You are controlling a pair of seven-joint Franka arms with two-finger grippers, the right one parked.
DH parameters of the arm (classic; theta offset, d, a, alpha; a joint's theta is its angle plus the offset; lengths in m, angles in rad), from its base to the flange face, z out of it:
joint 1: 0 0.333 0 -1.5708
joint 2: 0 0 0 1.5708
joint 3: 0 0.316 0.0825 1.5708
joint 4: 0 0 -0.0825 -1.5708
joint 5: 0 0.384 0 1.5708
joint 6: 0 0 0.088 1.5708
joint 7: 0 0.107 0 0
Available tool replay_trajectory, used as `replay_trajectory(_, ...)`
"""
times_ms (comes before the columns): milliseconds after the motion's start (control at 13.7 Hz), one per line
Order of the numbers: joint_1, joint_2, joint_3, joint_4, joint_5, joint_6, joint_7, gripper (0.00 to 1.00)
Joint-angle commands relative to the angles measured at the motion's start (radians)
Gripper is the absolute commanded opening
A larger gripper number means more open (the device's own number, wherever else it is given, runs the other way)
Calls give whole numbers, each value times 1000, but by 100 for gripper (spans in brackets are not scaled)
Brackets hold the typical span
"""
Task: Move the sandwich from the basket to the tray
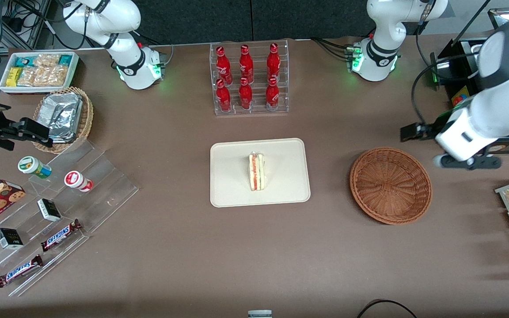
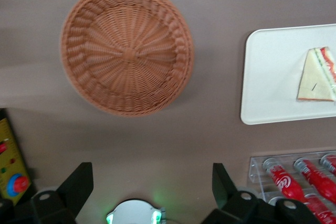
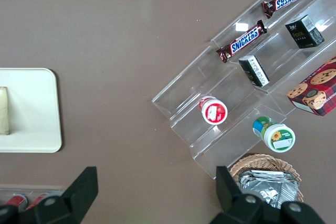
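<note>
On the brown worktop (image 1: 184, 247), cream tray (image 1: 228, 194) as landmark, bare margin all round the sandwich (image 1: 257, 171) standing at its centre, long axis running toward the front camera, empty basket (image 1: 390, 185) beside the tray toward the working arm's end, gripper (image 2: 152, 187) raised near the basket, fingers (image 2: 79, 182) spread wide, holding nothing

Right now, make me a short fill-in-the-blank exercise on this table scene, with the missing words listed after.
1. The sandwich lies on the ____.
2. The brown basket holds ____.
3. The bottle rack holds ____ red bottles.
4. The gripper, hanging above the table near the basket, has its fingers ____.

Missing words: tray; nothing; six; open
</note>
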Motion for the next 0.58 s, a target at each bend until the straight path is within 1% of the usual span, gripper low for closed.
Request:
replay_trajectory(0,29,-83,-5,-31,73,-47,68,100)
replay_trajectory(73,27,-101,-3,-31,113,-69,80,100)
replay_trajectory(365,27,-144,-3,-31,119,-136,85,100)
replay_trajectory(511,29,-139,-3,-34,119,-123,85,100)
